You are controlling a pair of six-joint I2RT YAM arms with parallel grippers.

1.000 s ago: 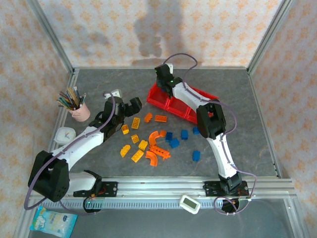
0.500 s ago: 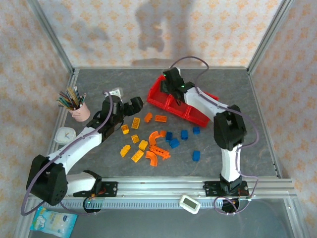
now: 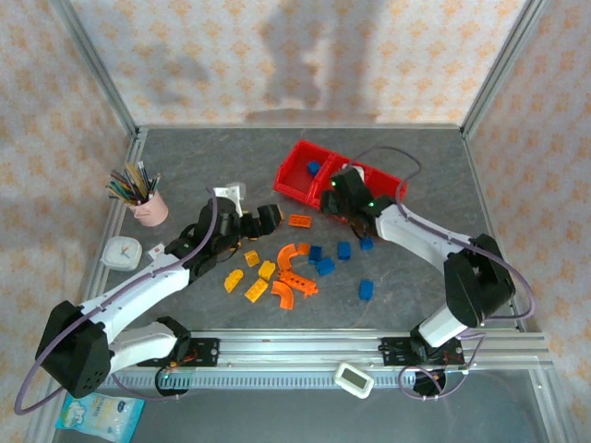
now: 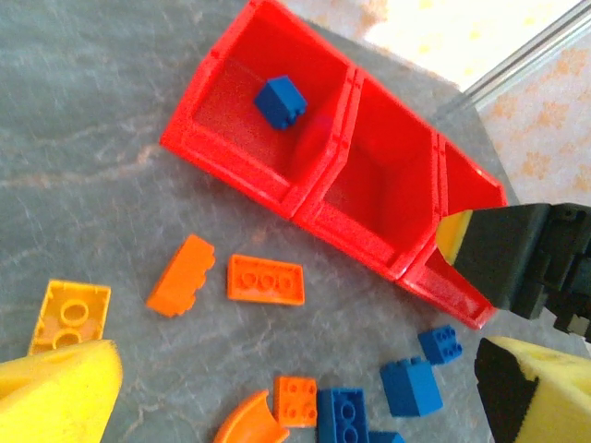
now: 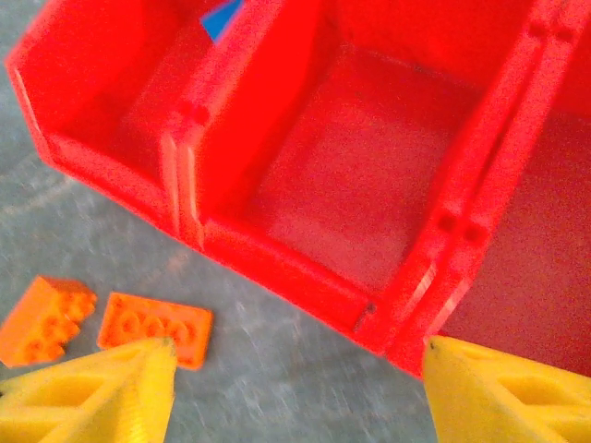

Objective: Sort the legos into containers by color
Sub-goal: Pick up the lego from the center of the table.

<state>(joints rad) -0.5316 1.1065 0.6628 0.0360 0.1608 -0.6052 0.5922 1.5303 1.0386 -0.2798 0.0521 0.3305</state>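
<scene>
The table [image 3: 434, 175] carries much the same scatter as a second ago, but the right arm has shifted. Then it reached over the upper-left end of the tray [image 3: 291, 192]. It has since drawn back toward the lower right, and the right tool [image 3: 340, 196] now hangs at the tray's near edge, just right of centre in the top view. Its jaws have spread and stand wide with nothing between them — the right wrist view looks past two yellow fingertips straight onto the tray walls.

What it left behind is one blue brick [image 4: 280, 100], lying in the tray's left compartment, upper middle of the left wrist view. The middle compartment shows bare red floor; the right one is partly hidden.

The left arm has swung rightward meanwhile. The left tool [image 3: 260, 218], left of centre in the top view, is also wide open and empty. It hangs over an orange plate [image 4: 266, 279] and, just left of that, an orange brick [image 4: 181, 275].

For the task, I judge this the first brick sorted, which makes the left compartment the blue one. The other blue bricks [image 3: 323, 266] lie on the table at lower centre, the nearest close beside the tray, with orange and yellow ones to their left — so nearly all the sorting remains, and both tools are free to pick.
</scene>
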